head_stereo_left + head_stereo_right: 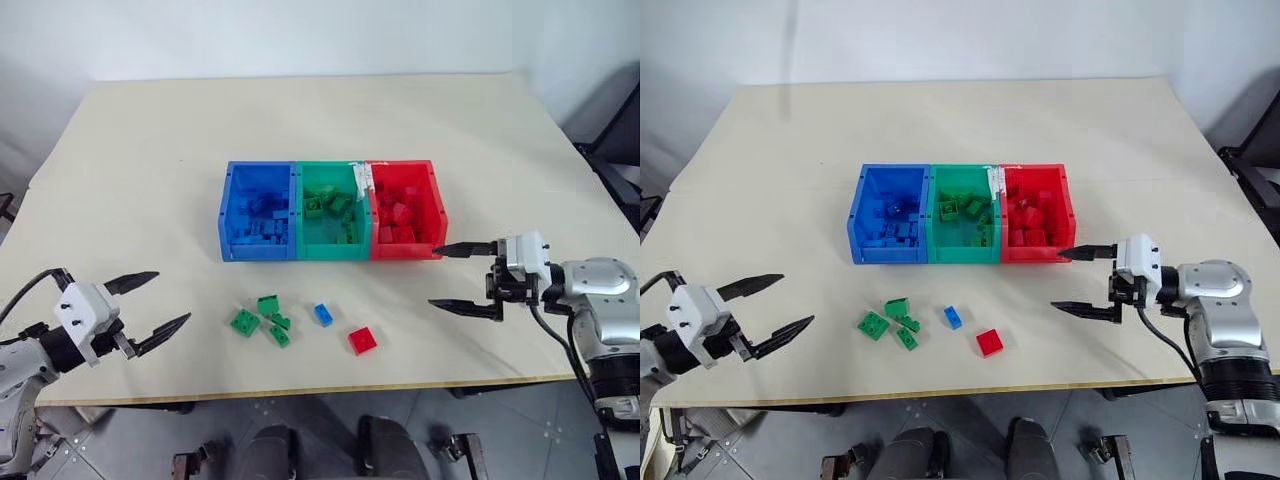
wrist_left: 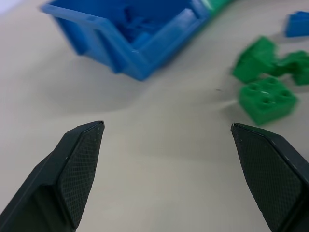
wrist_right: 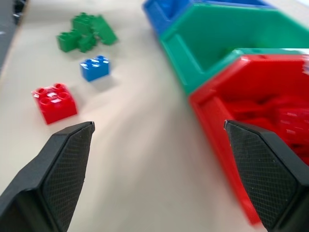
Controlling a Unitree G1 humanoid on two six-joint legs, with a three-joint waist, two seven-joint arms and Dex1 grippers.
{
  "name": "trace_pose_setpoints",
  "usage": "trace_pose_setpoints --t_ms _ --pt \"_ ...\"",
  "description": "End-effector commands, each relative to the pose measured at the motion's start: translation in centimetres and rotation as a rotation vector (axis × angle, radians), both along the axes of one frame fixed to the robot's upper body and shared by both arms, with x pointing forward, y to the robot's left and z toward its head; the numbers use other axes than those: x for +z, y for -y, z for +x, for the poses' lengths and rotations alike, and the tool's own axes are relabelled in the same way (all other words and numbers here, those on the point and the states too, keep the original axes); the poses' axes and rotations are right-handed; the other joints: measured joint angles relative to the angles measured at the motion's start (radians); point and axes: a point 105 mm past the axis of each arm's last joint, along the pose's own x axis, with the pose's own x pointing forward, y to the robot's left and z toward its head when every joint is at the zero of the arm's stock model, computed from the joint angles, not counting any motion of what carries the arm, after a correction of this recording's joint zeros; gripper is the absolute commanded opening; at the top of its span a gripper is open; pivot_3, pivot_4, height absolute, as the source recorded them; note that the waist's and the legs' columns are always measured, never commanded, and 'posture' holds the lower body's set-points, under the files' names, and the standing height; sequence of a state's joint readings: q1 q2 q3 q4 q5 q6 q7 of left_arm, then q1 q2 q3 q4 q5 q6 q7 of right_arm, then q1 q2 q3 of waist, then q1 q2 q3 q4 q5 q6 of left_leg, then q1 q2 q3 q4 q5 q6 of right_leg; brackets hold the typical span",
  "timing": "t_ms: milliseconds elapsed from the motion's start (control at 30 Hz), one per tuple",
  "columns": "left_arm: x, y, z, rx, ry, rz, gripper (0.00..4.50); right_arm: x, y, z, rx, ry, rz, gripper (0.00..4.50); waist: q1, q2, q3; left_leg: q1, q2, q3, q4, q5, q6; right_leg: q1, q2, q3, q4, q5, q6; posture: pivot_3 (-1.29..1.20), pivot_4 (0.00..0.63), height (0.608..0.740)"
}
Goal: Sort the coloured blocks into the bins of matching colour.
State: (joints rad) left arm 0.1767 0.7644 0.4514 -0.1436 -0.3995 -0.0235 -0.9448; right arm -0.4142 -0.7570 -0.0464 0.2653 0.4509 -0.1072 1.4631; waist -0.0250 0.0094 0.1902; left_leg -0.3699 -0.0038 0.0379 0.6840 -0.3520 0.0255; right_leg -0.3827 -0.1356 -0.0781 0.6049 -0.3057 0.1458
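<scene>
The left gripper hangs over the near left of the cream table, its 2 black, pointed fingers spread wide with nothing between them; their inner faces carry a fine cross-hatched grip texture. Ahead of its tips and off toward the robot's right lie the 4 green blocks, glossy studded plastic bricks huddled in a loose clump, some tipped on edge. Just beyond that clump sits the small blue block, and a little further along, the squarish red block with round studs on top.

The right gripper points across the table toward the robot's left, its fingers likewise parted wide and empty. The red block lies on the table ahead of its tips, nearer the robot, well apart from them. Its upper finger reaches close to the front corner of the red bin.

The 3 bins stand joined in a row: blue bin, green bin, then red. They are smooth, rigid, rectangular moulded trays, each already holding bricks of its own colour. A white tag sits on the wall between green and red.
</scene>
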Motion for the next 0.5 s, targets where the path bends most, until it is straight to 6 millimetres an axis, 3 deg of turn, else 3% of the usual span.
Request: trace_pose_setpoints --t_ms 33,133,333,433,500 --pt "0.9 0.3 0.4 -0.026 0.027 0.02 4.47 0.9 -0.2 -0.4 0.021 0.035 0.012 4.5 0.001 0.0 0.0 0.0 0.0 0.0 0.0 0.0 0.0 0.0 0.0 0.0 0.0 0.0 0.0 0.0 0.15 0.74" --pt "1.1 1.2 0.8 -0.057 0.021 -0.014 4.47 0.8 0.4 -0.6 0.008 0.037 -0.002 4.5 0.002 0.0 0.0 0.0 0.0 0.0 0.0 0.0 0.0 0.0 0.0 0.0 0.0 0.0 0.0 0.0 0.15 0.74" --pt "0.8 6.5 -0.4 -0.279 -0.041 -0.094 4.47 0.1 4.3 -1.7 -0.028 0.003 -0.147 4.5 0.008 0.0 0.0 0.0 -0.001 0.0 0.0 -0.001 0.002 0.0 -0.001 0.0 0.0 0.0 0.0 0.0 0.15 0.74" --pt "0.5 8.5 -1.3 -0.371 -0.062 -0.088 4.47 0.1 4.0 -1.7 0.001 0.008 -0.161 4.5 0.008 0.0 0.0 0.001 -0.001 0.0 0.0 -0.001 0.002 0.001 0.0 0.0 0.0 0.0 0.0 0.0 0.15 0.74" --pt "0.3 9.2 -1.7 -0.395 -0.077 -0.098 4.47 -0.4 2.2 -1.8 0.071 -0.006 -0.158 4.5 0.002 0.0 0.0 0.001 0.0 0.001 0.0 -0.001 0.001 0.001 0.001 0.0 0.0 0.0 0.0 0.0 0.15 0.74"
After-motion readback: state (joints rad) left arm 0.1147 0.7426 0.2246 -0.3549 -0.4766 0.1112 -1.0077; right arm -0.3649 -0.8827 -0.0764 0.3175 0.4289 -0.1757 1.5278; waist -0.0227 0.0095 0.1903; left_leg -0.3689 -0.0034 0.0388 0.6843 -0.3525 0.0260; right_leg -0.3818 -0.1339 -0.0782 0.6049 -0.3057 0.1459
